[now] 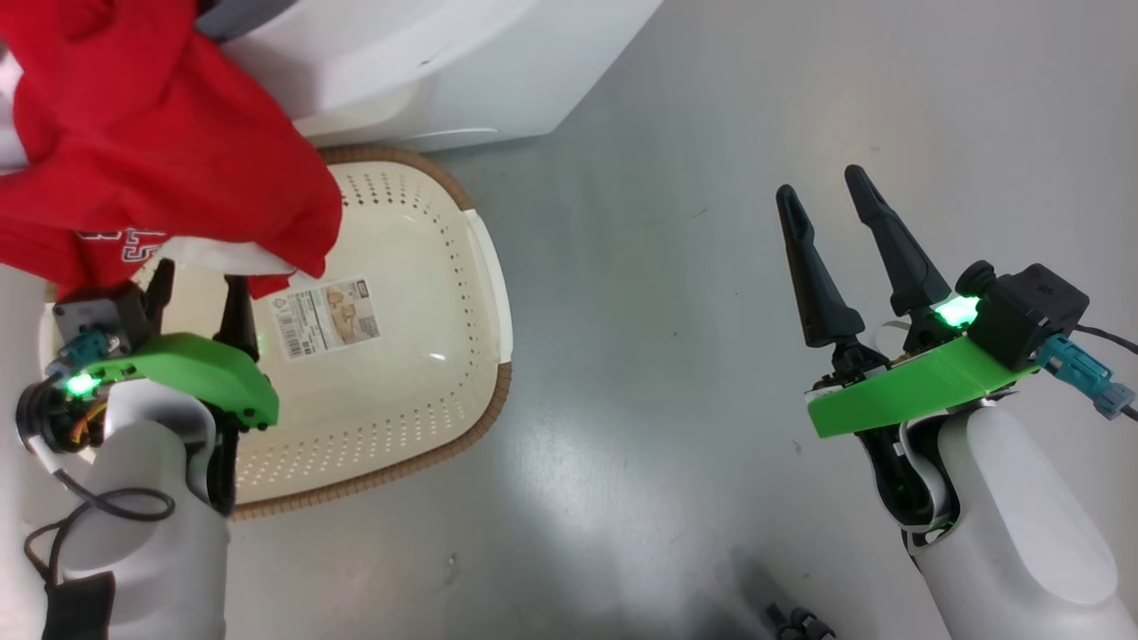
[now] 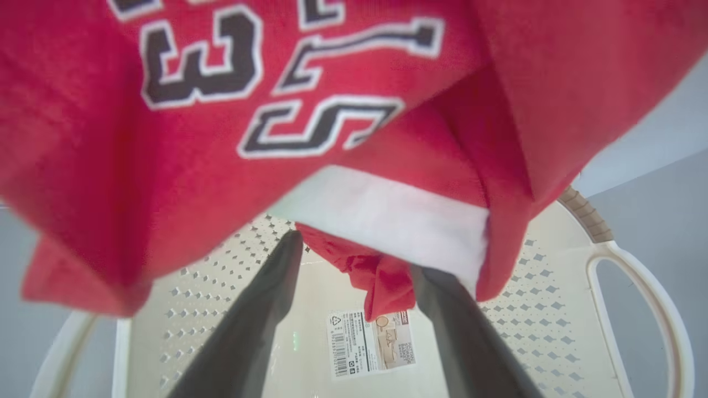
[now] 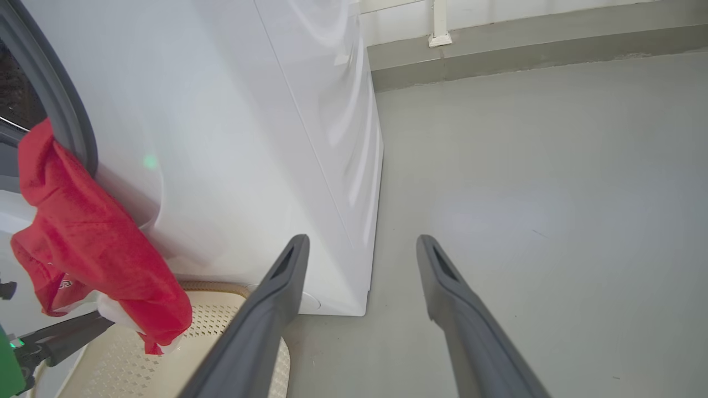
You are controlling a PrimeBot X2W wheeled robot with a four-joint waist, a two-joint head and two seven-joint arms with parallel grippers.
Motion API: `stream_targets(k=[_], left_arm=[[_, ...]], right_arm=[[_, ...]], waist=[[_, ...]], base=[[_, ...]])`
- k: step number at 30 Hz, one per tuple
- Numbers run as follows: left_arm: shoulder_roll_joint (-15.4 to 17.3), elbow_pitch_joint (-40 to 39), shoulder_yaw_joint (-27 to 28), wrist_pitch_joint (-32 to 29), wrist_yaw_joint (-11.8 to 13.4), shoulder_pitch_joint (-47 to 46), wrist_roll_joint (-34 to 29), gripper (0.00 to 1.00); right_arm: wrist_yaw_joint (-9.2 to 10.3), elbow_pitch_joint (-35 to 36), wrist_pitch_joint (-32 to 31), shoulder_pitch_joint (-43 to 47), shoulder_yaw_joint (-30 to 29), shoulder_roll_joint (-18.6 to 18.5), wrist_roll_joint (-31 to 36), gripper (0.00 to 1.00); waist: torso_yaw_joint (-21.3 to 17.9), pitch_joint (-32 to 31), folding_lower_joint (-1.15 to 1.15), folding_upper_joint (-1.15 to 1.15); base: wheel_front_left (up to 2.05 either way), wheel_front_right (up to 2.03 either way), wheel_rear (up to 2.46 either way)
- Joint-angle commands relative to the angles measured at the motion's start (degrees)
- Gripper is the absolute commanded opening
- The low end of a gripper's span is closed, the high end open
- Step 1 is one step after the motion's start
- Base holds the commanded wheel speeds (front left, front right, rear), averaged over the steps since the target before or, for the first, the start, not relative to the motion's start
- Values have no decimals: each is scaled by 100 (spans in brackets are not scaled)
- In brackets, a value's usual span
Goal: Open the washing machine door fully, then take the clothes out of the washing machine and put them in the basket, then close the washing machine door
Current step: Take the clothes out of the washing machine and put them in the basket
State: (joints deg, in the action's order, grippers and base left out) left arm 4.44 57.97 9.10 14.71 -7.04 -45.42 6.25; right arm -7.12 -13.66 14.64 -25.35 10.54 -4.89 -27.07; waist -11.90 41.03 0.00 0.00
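Note:
A red garment of the clothes (image 1: 160, 133) with dark numbers and a white band hangs from the washing machine (image 1: 462, 71) mouth over the cream basket (image 1: 418, 293). My left gripper (image 1: 197, 284) reaches up under its lower edge above the basket. In the left wrist view the left gripper (image 2: 357, 254) is open, and a tail of the red cloth (image 2: 387, 83) dangles loose between the spread fingers (image 2: 265, 309). My right gripper (image 1: 822, 185) is open over bare floor to the right, holding nothing. The washing machine door is out of view.
The right wrist view has the washing machine's white side (image 3: 249, 138), its grey rubber ring (image 3: 55, 94) with the garment (image 3: 94, 237) draped over it, and the basket (image 3: 221, 326) against the machine's foot. Grey floor (image 1: 667, 311) stretches right of the basket.

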Motion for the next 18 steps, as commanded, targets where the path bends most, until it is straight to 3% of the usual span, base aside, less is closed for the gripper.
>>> stream_targets(k=[1, 10, 18], left_arm=[[136, -163, 137, 29, -5, 271, 47, 100], [37, -716, 169, 29, -32, 534, 100, 100], [-5, -1703, 175, 29, -43, 936, 140, 100]], right_arm=[[-36, 97, 36, 122, 104, -21, 37, 100], [-36, 102, 36, 218, 64, -96, 41, 100], [-36, 127, 36, 291, -17, -174, 70, 100]], waist=[[34, -48, 0, 0], [141, -241, 0, 0], [298, -354, 0, 0]], base=[[0, 0, 0], [0, 0, 0], [0, 0, 0]])
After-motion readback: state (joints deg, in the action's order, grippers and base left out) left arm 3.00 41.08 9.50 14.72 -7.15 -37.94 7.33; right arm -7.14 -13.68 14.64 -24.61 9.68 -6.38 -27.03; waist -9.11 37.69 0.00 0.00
